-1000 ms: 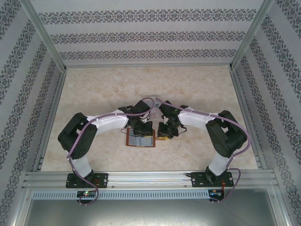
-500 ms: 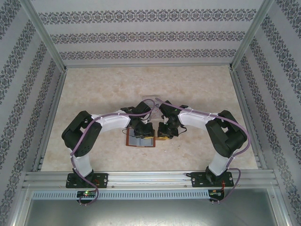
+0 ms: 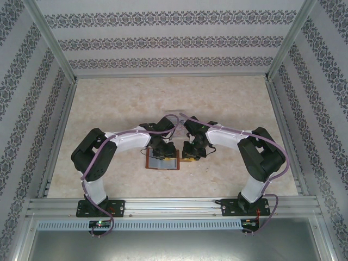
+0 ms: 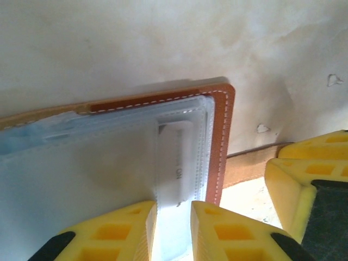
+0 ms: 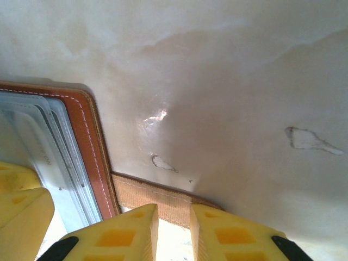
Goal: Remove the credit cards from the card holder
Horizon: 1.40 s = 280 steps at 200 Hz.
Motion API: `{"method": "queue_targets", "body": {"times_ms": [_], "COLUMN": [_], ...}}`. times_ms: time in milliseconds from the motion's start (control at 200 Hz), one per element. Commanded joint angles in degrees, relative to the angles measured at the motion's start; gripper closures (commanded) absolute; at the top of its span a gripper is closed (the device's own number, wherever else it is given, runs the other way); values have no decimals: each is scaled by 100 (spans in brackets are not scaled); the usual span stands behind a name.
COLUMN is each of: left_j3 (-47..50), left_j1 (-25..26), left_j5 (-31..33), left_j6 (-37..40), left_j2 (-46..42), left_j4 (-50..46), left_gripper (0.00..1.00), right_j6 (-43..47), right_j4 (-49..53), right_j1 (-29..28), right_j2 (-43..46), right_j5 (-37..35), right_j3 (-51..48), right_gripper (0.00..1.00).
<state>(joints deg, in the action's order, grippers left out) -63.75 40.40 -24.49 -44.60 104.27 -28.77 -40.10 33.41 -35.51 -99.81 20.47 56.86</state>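
Note:
The card holder (image 3: 163,161) lies open on the table, brown leather rim (image 4: 222,141) around grey-blue pockets. A pale whitish credit card (image 4: 176,163) with faint print sits in the right-hand pocket stack. My left gripper (image 4: 174,228) hangs low over it, jaws narrowly apart, the card's pale strip running between the fingertips. My right gripper (image 5: 174,228) is just right of the wallet (image 5: 89,141), jaws slightly apart, its tips resting on the brown strap tab (image 5: 157,198). From above, the left gripper (image 3: 163,151) and right gripper (image 3: 189,156) stand side by side, only the left one over the wallet.
A clear transparent rack (image 3: 172,115) stands just behind the two wrists. Patterned walls and metal rails fence the pale marble tabletop (image 3: 228,98) on three sides. The arms' elbows bulge out to the left and right of the wallet.
The left gripper's jaws have parted from shut to a narrow gap over the pale card. The left arm's elbow shifted slightly right. The right arm has stayed put.

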Motion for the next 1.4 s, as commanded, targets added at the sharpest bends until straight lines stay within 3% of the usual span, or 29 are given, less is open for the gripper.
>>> {"method": "queue_targets", "body": {"times_ms": [0, 495, 829, 994, 1224, 1394], "left_j3": [-81, -418, -550, -508, -451, -412], "left_j1": [76, 99, 102, 99, 100, 89], "left_j5": [686, 1754, 2027, 1940, 1944, 2133], "left_j6": [204, 354, 390, 372, 386, 509], "left_j2": [-36, -291, -442, -486, -583, -442], "left_j4": [-878, -2088, -2346, -2238, -2117, -2305], "left_gripper": [73, 64, 63, 70, 91, 95], "right_j6": [99, 109, 116, 134, 150, 160], "right_j4": [61, 52, 57, 69, 100, 124], "right_j1": [-35, -35, -33, -33, -35, -35], "right_j2": [-201, -248, -249, -258, -293, -329], "right_j5": [-69, -56, -36, -34, -25, -34], "right_j3": [-9, 8, 23, 39, 88, 113], "right_gripper": [75, 74, 75, 74, 74, 74]}}
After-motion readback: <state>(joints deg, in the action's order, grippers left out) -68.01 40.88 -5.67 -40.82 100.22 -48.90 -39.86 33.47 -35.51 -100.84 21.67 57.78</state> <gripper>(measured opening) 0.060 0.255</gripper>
